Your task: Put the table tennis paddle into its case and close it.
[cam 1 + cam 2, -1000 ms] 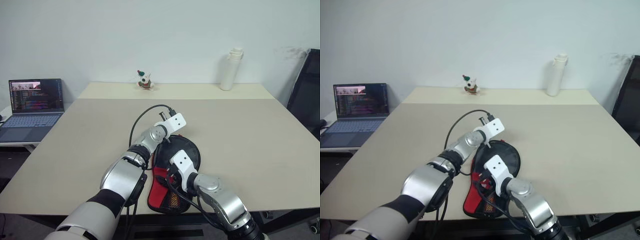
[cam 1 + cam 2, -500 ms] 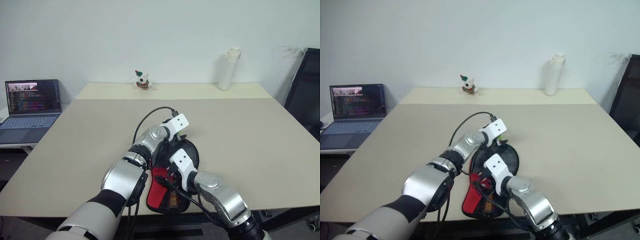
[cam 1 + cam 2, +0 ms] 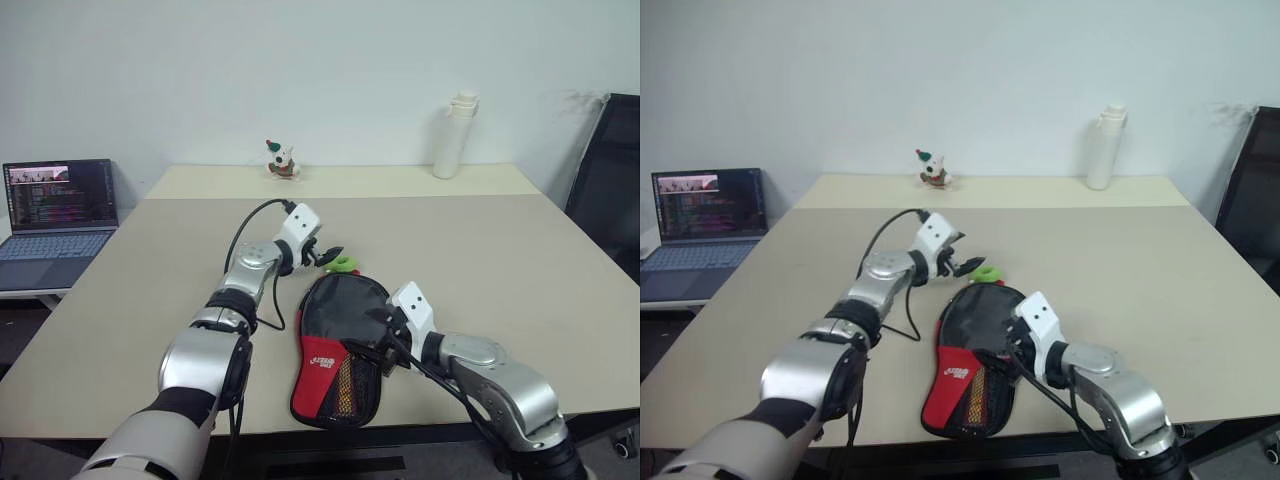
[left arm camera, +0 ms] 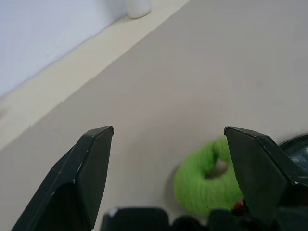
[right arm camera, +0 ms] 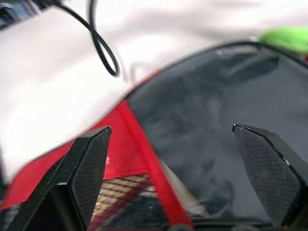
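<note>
A wide beige table [image 3: 520, 260] is carrying everything; an open laptop [image 3: 55, 215] is sitting on a lower surface off its left edge, and a black chair [image 3: 610, 190] is standing past its right edge; against the wall at the far side a white bottle [image 3: 450, 137] is standing upright to the right, and a small white figurine [image 3: 280, 160] is sitting well apart from it to the left. The case [image 3: 340, 340] is lying flat near the table's front edge, its long axis running from the front edge toward the far side, its round black end pointing away and its red mesh-pocket end nearest the front edge; the paddle itself cannot be made out, possibly inside. A small green ring [image 3: 343, 263] is lying just beyond the round end. The left gripper [image 3: 330, 254] is hovering beside that ring with its jaws spread wide around nothing; the right gripper [image 3: 378, 345] is hanging over the case's right side, jaws likewise wide and empty. A black cable [image 3: 250, 260] is looping beside the left arm.
</note>
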Robot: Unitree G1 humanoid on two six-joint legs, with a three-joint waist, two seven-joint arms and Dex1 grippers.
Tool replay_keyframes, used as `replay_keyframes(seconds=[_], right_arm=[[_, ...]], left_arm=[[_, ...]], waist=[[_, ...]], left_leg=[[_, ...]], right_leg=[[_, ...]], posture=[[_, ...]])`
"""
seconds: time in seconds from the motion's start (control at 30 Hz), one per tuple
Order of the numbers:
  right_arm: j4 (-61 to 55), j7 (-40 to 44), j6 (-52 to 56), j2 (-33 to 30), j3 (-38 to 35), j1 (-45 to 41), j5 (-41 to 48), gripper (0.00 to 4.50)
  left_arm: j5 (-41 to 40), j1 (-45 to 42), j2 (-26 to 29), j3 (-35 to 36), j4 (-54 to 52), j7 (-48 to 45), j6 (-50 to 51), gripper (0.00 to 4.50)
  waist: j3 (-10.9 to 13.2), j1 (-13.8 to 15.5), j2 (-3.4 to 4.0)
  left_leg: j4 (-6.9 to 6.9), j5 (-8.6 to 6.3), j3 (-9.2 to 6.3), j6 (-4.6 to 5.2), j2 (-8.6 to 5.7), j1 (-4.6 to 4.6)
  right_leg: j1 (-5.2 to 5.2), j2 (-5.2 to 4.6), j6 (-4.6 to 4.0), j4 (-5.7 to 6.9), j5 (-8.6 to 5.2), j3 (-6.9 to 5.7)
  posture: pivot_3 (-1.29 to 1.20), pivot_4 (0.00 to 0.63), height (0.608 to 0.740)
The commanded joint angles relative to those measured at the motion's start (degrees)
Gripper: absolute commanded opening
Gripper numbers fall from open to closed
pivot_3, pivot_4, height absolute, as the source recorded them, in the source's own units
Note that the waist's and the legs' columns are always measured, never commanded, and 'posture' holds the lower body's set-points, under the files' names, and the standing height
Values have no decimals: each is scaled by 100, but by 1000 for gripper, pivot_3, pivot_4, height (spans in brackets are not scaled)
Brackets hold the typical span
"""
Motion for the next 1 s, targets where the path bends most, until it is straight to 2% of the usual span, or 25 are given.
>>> replay_keyframes(seconds=[0.03,0.17,0.33,0.43,0.63,0.87,1.0], right_arm=[[-429,207,8,-426,-169,284,201,4440],[-381,231,-253,-810,194,585,-13,4440],[180,-157,-621,-822,575,428,-601,4440],[405,-222,-753,-893,634,310,-821,4440],[631,-82,-1003,-1284,437,257,-1002,4440],[193,733,111,-1359,-940,-266,840,4440],[413,622,468,-1284,-1266,-812,1214,4440]], left_arm=[[-846,478,145,374,-1053,-981,405,4004],[-1593,1617,216,358,-3083,-1631,1753,4004],[-2029,2603,314,287,-4955,-1463,2952,4004],[-2160,2925,368,257,-5577,-1325,3334,4004],[-2242,3150,402,103,-6055,-1171,3633,4004],[-1834,3103,354,-437,-5688,-1106,3325,4004],[-1719,3053,284,-631,-5447,-1077,3136,4004]], waist=[[0,0,0],[0,-8,0],[0,-3,0],[0,1,0],[-1,43,0],[0,113,0],[0,113,0]], left_leg=[[0,0,1,-1,1,-1],[1,-1,-3,-1,7,-1],[5,0,-11,-1,7,5],[5,0,-10,-1,7,19],[7,0,-12,-2,2,21],[6,0,-7,-1,0,19],[2,0,-11,0,5,21]], right_leg=[[0,-2,0,-1,0,1],[0,-4,-1,-2,0,16],[3,2,-1,7,0,22],[13,0,-1,10,0,26],[19,-1,-1,8,0,24],[18,-2,-1,4,0,26],[16,9,-3,5,0,24]], posture=[[0,150,740],[0,150,740],[0,150,740],[0,150,740],[0,150,740],[0,150,740],[0,150,740]])
